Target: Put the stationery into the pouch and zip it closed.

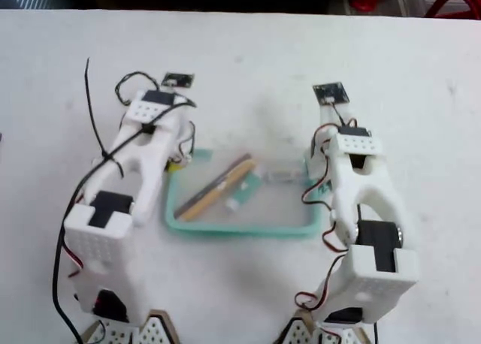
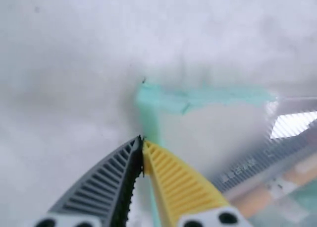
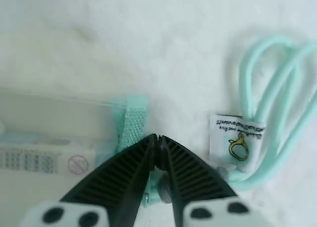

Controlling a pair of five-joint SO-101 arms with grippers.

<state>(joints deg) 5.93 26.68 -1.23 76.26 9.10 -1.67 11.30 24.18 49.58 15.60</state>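
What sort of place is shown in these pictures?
Probably a robotics lab or hobby workbench: the left arm and right arm, white with loose wires, stand on a plain white table flanking a clear pouch.

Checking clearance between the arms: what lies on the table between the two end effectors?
The high view shows the pouch, stationery inside, spanning the stretch from left end effector to right end effector.
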